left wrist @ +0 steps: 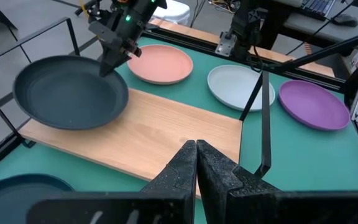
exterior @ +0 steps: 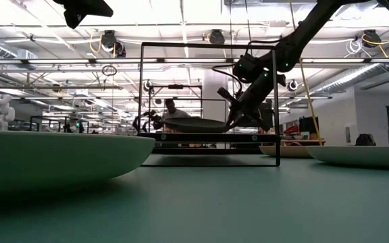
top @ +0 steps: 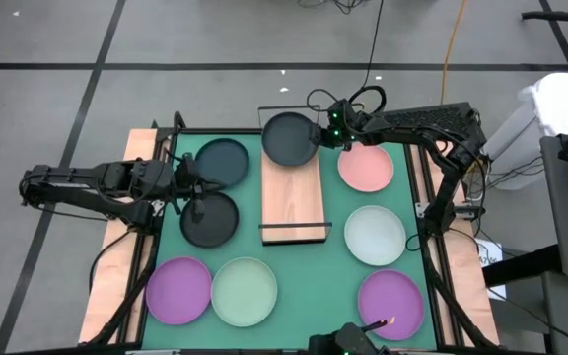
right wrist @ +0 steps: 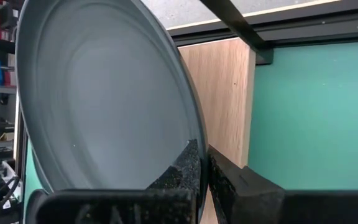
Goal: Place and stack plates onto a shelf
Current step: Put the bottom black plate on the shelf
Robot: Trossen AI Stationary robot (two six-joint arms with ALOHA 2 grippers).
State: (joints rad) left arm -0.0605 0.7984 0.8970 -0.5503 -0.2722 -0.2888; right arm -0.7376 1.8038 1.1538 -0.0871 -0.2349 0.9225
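The right claw [top: 320, 135] is clamped on the rim of a dark grey plate [top: 289, 139], its two fingers pinching the edge from above and below, as the right wrist view shows close up. It holds that plate over the far end of the shelf [top: 293, 197], just inside the black wire frame [top: 286, 108]. From the low view the plate seems to sit at or barely above the board, so I cannot tell whether it already rests on the wood. The grip is the first risk: it takes only a thin bite of rim on one side, so the plate may tip or slip if the arm jolts. The second is the frame, which stands close by the plate's far edge; a small drift that way could knock the plate against the wire. Should the fingers part while the plate is tilted, it could slide along the smooth board or over its side. The left claw [top: 191, 182] waits with fingers together between two other dark grey plates [top: 222, 161] [top: 209, 219] on the green desk [top: 333, 276]. The pink plate [top: 366, 167], two mint plates [top: 374, 235] [top: 244, 291] and two purple plates [top: 177, 290] [top: 390, 304] lie around the shelf, none yet stacked.
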